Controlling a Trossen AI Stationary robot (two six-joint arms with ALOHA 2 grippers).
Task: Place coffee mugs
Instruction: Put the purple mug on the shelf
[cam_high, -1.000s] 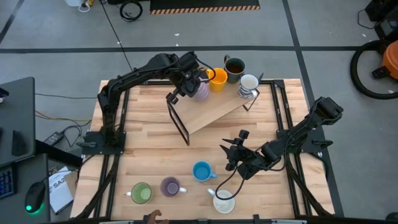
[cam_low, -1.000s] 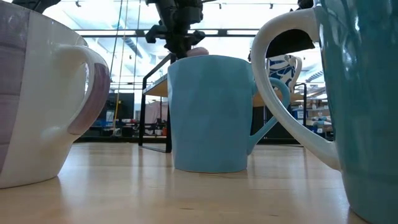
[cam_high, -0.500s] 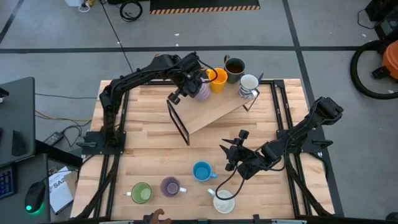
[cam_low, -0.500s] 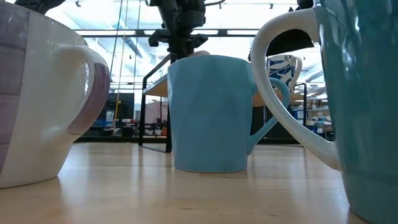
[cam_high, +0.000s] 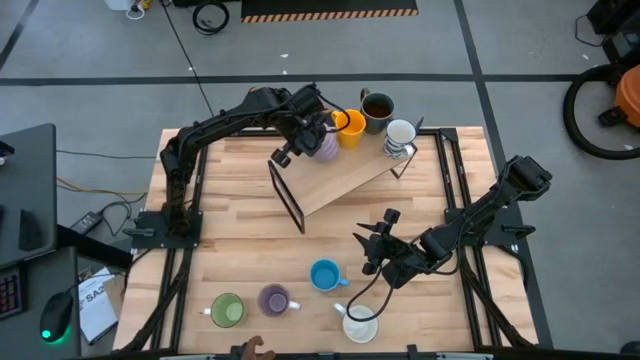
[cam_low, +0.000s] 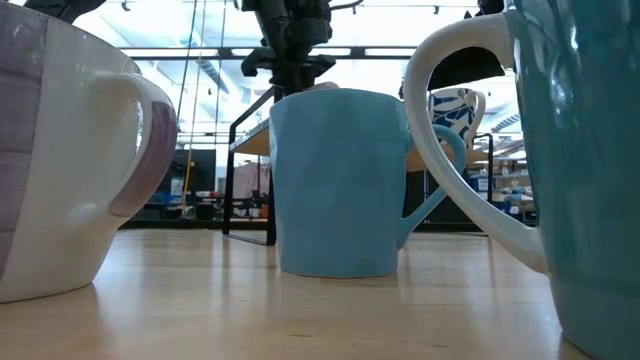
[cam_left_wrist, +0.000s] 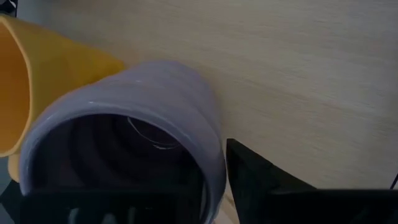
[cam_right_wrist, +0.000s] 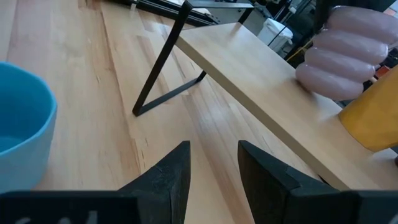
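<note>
Purple mug (cam_high: 324, 146) sits on the raised wooden shelf (cam_high: 345, 178) beside the orange mug (cam_high: 349, 128); our left gripper (cam_high: 309, 135) straddles its rim, jaws narrow, apparently releasing. Next we judge a clean lift away; right gripper (cam_high: 378, 243) waits part-open near the blue mug (cam_high: 323, 275).

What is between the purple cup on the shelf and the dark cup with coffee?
The orange mug sits between the purple mug and the dark mug on the wooden shelf; the high view shows it.

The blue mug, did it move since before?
No. In the high view the blue mug sits in the same spot on the table, beside the purple mug.
</note>
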